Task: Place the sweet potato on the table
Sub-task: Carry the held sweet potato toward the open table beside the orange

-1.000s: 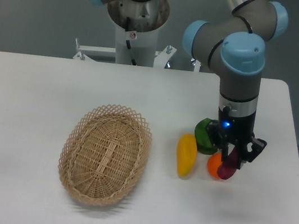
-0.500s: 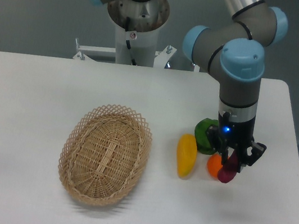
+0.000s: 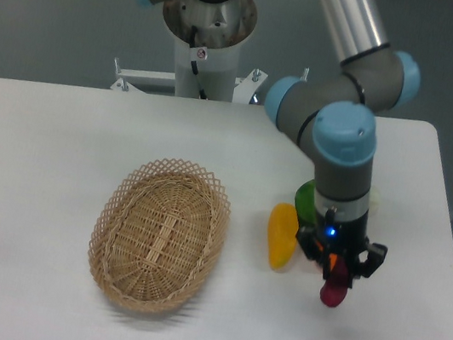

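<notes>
The sweet potato, dark magenta-purple, hangs upright with its upper end pinched in my gripper, which is shut on it. It hovers well above the white table, right of the yellow-orange fruit. Its lower tip does not touch the table. The arm's wrist stands straight above it and hides the potato's top.
An oval wicker basket lies left of centre. A green object and a sliver of an orange sit behind the gripper, mostly hidden by it. The table's right edge runs close to the gripper.
The gripper has carried the sweet potato down and toward the table's front, slightly left. It now covers the orange and most of the green object.
</notes>
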`<state>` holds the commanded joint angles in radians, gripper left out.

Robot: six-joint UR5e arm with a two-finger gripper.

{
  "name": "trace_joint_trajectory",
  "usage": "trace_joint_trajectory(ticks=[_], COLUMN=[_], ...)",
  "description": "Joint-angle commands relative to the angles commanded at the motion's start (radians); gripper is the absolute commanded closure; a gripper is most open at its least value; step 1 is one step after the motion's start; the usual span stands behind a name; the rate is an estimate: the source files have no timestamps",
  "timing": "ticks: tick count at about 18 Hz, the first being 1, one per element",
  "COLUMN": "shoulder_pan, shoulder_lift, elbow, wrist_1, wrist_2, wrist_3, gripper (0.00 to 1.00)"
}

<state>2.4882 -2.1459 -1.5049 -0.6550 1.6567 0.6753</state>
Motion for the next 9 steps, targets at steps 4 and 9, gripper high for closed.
trace_joint_trajectory(ticks=[4, 9], shoulder_pan=[-0.022, -0.057], shoulder_lift=[-0.014, -0.016], elbow=[0.002, -0.055], wrist_1=[0.000, -0.005], wrist_2=[-0.006, 0.037], wrist_3=[-0.042, -0.103], gripper=[0.55, 0.55])
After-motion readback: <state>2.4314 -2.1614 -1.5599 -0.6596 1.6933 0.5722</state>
